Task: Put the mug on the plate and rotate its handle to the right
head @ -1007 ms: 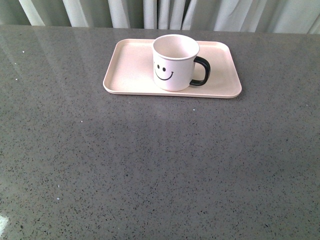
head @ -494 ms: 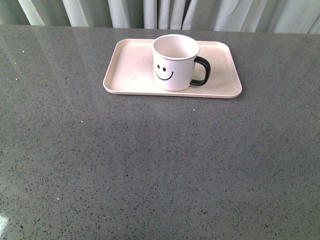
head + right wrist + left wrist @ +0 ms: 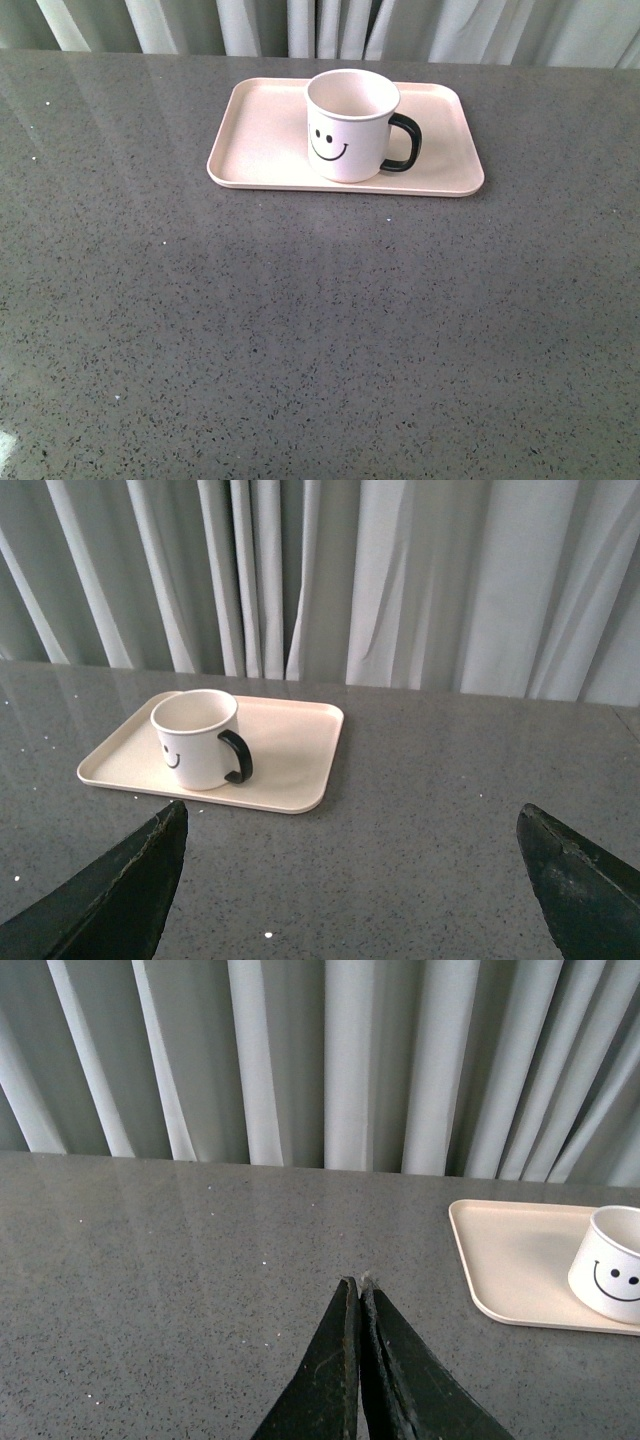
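- The mug is seen standing upright on the plate, a little toward 3 o'clock of the plate's middle, with its open mouth up and nothing visible inside.
- The handle is turned to 3 o'clock in the front view, and the black smiley face is turned toward the robot.
- The plate is laid flat on the grey speckled table at 12 o'clock, near the far edge, just in front of the pale curtain.
- The left gripper is shown with its two black fingers pressed together at the tips and nothing between them.
- From the left gripper, the plate and the mug are found well apart, ahead and toward roughly 1 o'clock as the robot faces. Only part of the mug is caught at the picture's edge, with the face showing.
- The right gripper is shown spread wide, with one finger at each lower corner of its picture and bare table between them.
- From the right gripper, the mug and the plate are found well apart, ahead and toward roughly 11 o'clock. Neither is touched by either finger.
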Tool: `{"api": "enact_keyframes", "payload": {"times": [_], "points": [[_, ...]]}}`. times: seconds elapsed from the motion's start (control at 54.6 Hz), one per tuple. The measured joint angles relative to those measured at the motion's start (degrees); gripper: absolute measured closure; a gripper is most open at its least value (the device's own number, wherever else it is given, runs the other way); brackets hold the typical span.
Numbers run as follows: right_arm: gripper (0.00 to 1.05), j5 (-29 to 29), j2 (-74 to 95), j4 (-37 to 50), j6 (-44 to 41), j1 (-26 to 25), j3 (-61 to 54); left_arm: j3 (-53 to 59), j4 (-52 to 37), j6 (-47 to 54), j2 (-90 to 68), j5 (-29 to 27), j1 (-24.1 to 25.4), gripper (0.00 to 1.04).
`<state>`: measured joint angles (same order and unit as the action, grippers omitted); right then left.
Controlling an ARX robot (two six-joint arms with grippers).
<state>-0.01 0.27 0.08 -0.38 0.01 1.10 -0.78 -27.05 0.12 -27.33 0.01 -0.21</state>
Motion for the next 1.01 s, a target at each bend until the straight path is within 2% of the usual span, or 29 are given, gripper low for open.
{"api": "enact_keyframes", "payload": {"times": [0.787, 0.897, 1.007], "points": [[0.09, 0.0, 0.0, 0.0, 0.0, 0.0, -0.02, 0.02, 16.76, 0.0, 17.09, 0.0, 0.0, 1.03], [0.09, 0.02, 0.0, 0.0, 0.0, 0.0, -0.02, 0.0, 26.32, 0.0, 24.98, 0.0, 0.0, 1.03], [0.09, 0.0, 0.0, 0.0, 0.0, 0.0, -0.02, 0.0, 27.08, 0.0, 26.34, 0.0, 0.04, 1.03]]}}
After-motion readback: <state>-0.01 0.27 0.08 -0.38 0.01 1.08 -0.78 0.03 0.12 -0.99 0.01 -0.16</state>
